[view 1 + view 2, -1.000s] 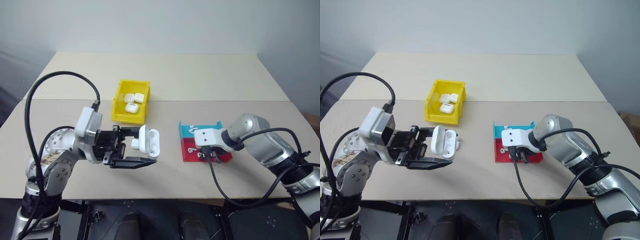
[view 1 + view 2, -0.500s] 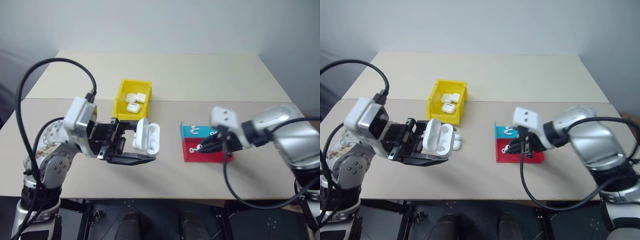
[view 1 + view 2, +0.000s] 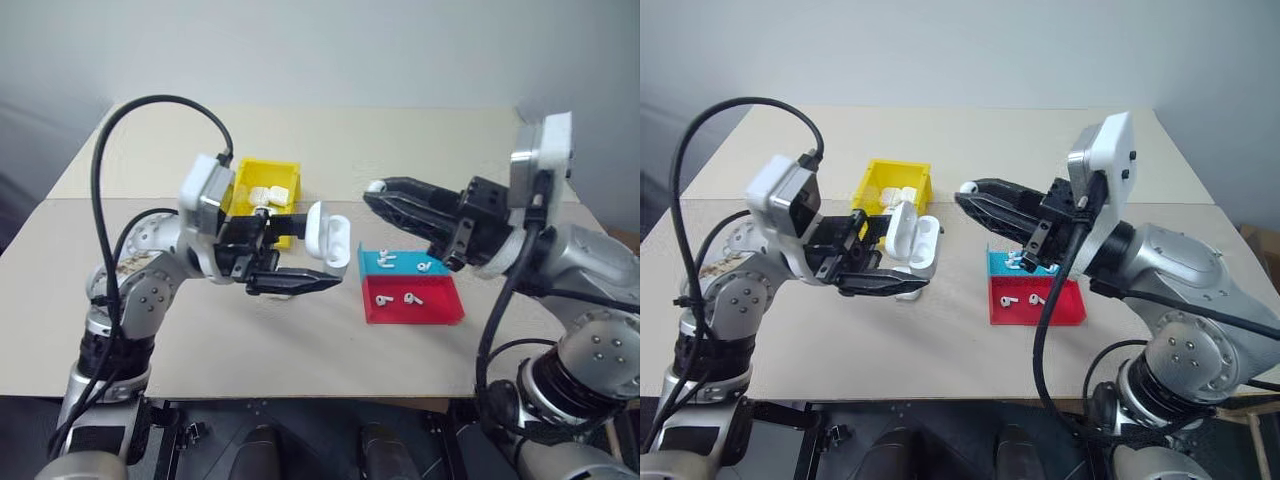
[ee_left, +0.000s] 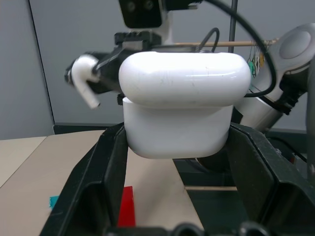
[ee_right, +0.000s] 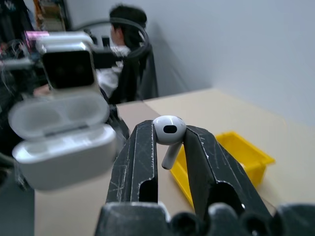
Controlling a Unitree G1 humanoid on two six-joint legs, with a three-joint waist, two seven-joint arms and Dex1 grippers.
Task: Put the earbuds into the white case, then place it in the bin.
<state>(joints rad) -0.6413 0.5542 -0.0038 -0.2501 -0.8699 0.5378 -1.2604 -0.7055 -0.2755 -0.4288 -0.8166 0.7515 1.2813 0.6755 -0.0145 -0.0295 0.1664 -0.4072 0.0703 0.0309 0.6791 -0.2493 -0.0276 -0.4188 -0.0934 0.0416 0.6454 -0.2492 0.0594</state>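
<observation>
L gripper (image 3: 300, 262), frame centre-left, clamps the open white case (image 3: 327, 236) by its sides, jaws wide around it. R gripper (image 5: 170, 147), centre-right, pinches one earbud (image 5: 169, 132) near-closed by the head, stem free. Bud's tiny, glossy, prob slippery: keep the grip light, feed it stem-first.

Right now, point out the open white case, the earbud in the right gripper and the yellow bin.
white case (image 5: 61, 142): right wrist view, front of its body.
earbud (image 5: 169, 129): right wrist view, its rounded head.
yellow bin (image 3: 270, 165): left eye view, far rim.

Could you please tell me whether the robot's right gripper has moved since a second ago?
Yes. The right gripper has left the shallow red plastic tray and risen toward the open glossy white case, holding a tiny white earbud.
</observation>
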